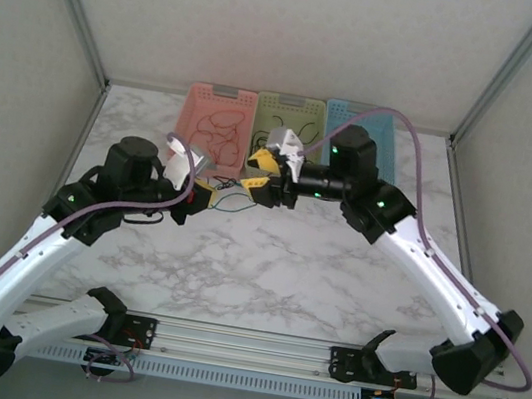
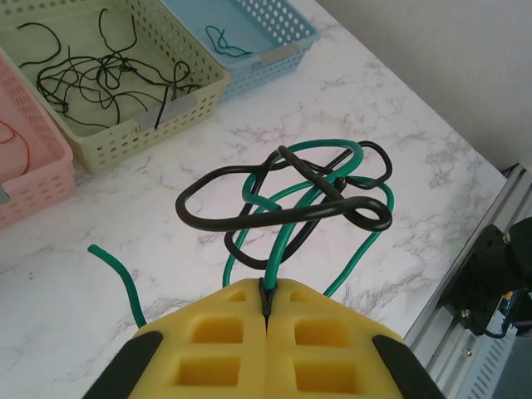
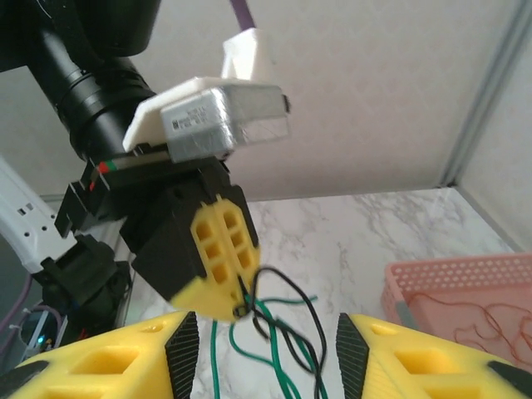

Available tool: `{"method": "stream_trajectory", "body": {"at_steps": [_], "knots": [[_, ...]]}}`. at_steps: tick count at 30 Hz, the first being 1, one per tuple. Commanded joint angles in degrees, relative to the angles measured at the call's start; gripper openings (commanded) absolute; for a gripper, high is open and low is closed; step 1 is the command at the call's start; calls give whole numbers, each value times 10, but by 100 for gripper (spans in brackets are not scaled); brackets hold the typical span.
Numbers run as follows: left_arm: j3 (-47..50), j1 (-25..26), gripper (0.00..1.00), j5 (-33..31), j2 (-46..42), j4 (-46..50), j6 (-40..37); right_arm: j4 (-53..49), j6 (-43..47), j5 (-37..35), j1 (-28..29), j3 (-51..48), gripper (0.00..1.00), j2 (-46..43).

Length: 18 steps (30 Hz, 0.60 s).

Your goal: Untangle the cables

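Note:
A tangle of one black and one green cable hangs well above the marble table. My left gripper is shut on it, pinching a green strand and a black one at its yellow fingertips. In the top view that left gripper faces my right gripper at mid-table, with the cables strung between them. The right gripper is open, one black-padded finger on each side of the dangling cables, touching neither. The left gripper shows straight ahead of it.
Three baskets line the back edge: pink with red cables, green with black cables, blue with one teal cable. The pink basket lies left of the right gripper. The metal rail marks the near edge.

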<state>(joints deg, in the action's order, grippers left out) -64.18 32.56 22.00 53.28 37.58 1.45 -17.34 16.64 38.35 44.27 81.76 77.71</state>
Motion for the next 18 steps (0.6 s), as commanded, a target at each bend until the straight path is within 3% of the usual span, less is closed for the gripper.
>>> {"method": "stream_trajectory", "body": {"at_steps": [1, 6, 18], "knots": [[-19, 4, 0, -6, 3, 14, -15, -56, 44, 31, 16, 52, 54, 44], [-19, 4, 0, -12, 5, 16, -21, -121, 56, 53, 22, 119, 56, 103], [-16, 4, 0, -12, 4, 18, -26, -142, 65, 45, 32, 121, 56, 131]]}}
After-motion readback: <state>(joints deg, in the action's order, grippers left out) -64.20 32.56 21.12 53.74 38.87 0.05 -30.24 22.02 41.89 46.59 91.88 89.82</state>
